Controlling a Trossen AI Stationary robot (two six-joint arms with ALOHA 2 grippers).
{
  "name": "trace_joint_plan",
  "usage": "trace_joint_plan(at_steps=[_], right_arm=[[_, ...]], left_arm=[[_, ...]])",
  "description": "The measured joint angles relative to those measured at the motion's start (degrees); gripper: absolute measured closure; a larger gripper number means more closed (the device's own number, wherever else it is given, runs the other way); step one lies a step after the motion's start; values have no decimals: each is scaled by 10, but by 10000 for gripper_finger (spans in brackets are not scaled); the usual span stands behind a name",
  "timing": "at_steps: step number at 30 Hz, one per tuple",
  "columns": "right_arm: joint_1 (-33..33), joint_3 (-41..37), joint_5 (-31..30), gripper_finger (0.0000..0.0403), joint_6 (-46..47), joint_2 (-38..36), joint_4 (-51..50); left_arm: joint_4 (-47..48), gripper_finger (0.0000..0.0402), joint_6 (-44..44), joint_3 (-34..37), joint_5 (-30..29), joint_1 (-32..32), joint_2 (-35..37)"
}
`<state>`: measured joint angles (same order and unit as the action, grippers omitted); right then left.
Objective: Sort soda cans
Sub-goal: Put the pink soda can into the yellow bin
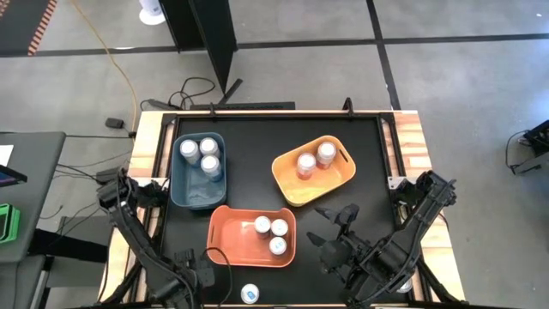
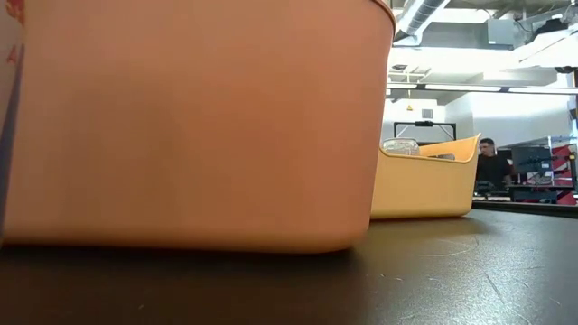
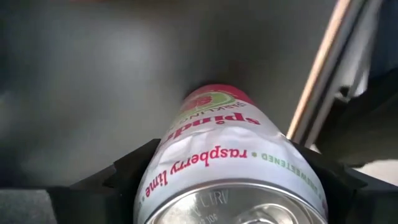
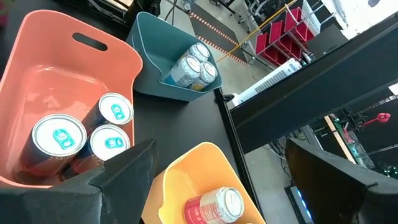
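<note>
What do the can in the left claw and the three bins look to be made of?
Can: likely thin metal, with a glossy printed white wrap and a bare silvery top with stamped rings. Orange bin, yellow bin and blue bin: probably moulded plastic, matte, with one even colour, rounded corners and cut-out handles.

Two dark jointed arms, black cabling, chunky matte-black fingers (image 3: 124, 177)

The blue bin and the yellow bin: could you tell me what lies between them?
In the high view, only bare black table lies between the blue bin and the yellow bin.
</note>
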<state>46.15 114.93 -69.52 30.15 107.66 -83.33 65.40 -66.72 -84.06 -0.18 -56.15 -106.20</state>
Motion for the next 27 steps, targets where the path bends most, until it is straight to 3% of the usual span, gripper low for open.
trace_joint_plan(at_steps=[3,9,12,14,17,20,23,27], right_arm=[[0,0,0,35,0,0,0],[0,0,0,35,-1,0,-5],[2,0,0,35,-2,0,-11],[6,0,-3,35,-2,0,-16],[15,0,-15,35,-2,0,-17],[24,0,-21,35,0,0,-16],[34,0,-21,35,11,0,-18],[53,0,-22,35,28,0,-23]], left_arm=[[56,113,-6,-21,3,9,18],[196,113,21,-132,-6,25,45],[237,113,67,-215,-47,41,57],[248,113,116,-258,-103,64,63],[236,113,196,-312,-221,117,72],[236,113,303,-341,-267,197,74],[192,113,414,-341,-268,283,71],[116,113,558,-327,-218,393,66]])
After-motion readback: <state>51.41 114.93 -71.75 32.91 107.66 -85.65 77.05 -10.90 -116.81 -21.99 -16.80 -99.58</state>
